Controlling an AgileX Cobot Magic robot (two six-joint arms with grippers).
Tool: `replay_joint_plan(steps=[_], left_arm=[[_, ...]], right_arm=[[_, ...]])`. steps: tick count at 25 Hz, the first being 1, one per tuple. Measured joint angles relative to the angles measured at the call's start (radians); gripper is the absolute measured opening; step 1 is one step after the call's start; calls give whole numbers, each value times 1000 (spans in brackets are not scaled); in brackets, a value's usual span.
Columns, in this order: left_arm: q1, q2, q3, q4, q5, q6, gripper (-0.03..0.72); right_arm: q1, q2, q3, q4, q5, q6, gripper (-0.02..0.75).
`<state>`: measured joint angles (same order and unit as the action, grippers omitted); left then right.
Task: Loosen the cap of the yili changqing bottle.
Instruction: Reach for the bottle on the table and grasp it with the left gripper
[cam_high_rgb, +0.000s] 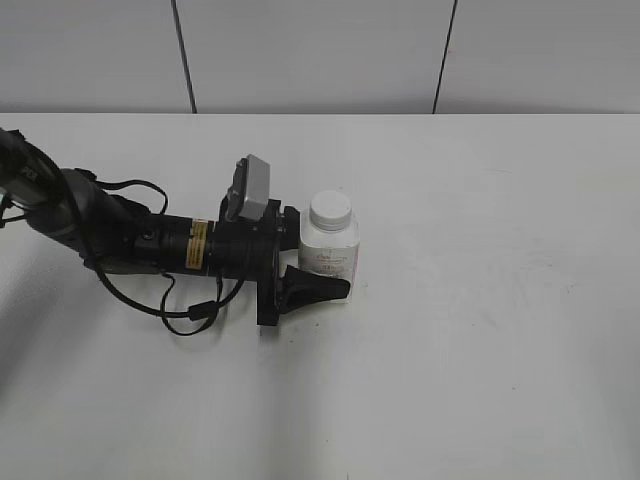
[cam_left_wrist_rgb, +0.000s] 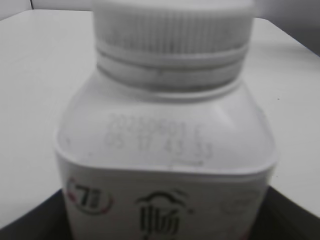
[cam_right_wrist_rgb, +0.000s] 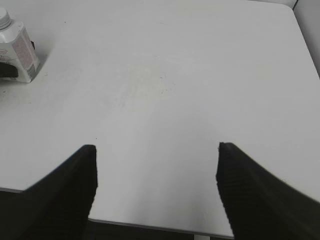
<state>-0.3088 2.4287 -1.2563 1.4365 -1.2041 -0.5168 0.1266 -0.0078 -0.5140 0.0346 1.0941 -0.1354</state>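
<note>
We are seeing the yili changqing bottle (cam_high_rgb: 329, 247) standing upright mid-table, the cap (cam_high_rgb: 330, 209) seated on its neck. The left gripper (cam_high_rgb: 318, 262) is lying low against it, jaws closing around the bottle's base. The right gripper (cam_right_wrist_rgb: 156, 187) is hanging spread over the bare white tabletop (cam_high_rgb: 480, 330). Grey seamed wall panels (cam_high_rgb: 310, 55) are backing the table.

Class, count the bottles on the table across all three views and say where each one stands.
1. The same bottle shows in all views: upright near the table's middle, cap on, between the left gripper's fingers. No other shows.
</note>
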Motion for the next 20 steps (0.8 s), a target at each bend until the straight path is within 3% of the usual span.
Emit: replay_joint_plan(steps=[20], left_arm=[[1, 0, -1, 4, 1, -1, 439]], right_arm=[[0, 0, 0, 0, 0, 0, 585]])
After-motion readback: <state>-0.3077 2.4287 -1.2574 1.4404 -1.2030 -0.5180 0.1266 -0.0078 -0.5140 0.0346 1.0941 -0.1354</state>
